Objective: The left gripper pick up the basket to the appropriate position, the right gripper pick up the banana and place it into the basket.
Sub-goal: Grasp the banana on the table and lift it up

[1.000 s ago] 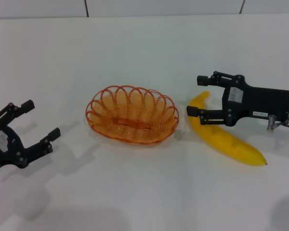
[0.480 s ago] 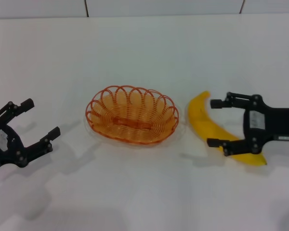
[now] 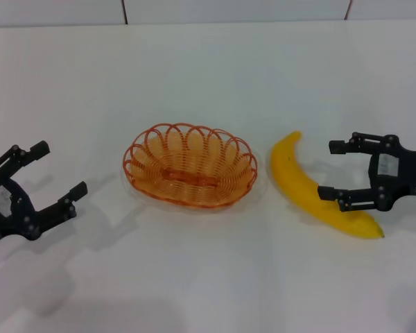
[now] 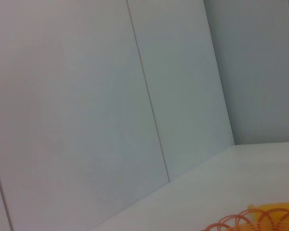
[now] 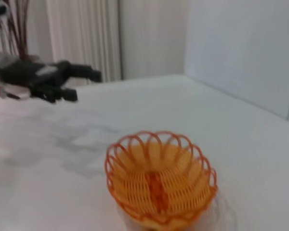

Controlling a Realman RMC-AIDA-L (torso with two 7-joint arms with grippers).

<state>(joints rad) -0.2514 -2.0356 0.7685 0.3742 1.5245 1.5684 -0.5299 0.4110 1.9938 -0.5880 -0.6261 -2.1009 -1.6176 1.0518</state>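
Note:
The orange wire basket sits empty in the middle of the white table. The yellow banana lies on the table just right of it, apart from it. My right gripper is open at the banana's right side; its near finger overlaps the banana's lower half, and I cannot tell whether it touches. My left gripper is open and empty at the table's left, well clear of the basket. The right wrist view shows the basket close by and the left gripper farther off. The left wrist view shows the basket's rim with the banana just beyond it.
The white table carries only the basket and banana. A pale panelled wall runs along its far edge. Curtains show beyond the left arm in the right wrist view.
My right gripper has moved right and toward me along the banana, from straddling its upper end near the basket to its lower half. The banana, basket and left gripper have not moved.

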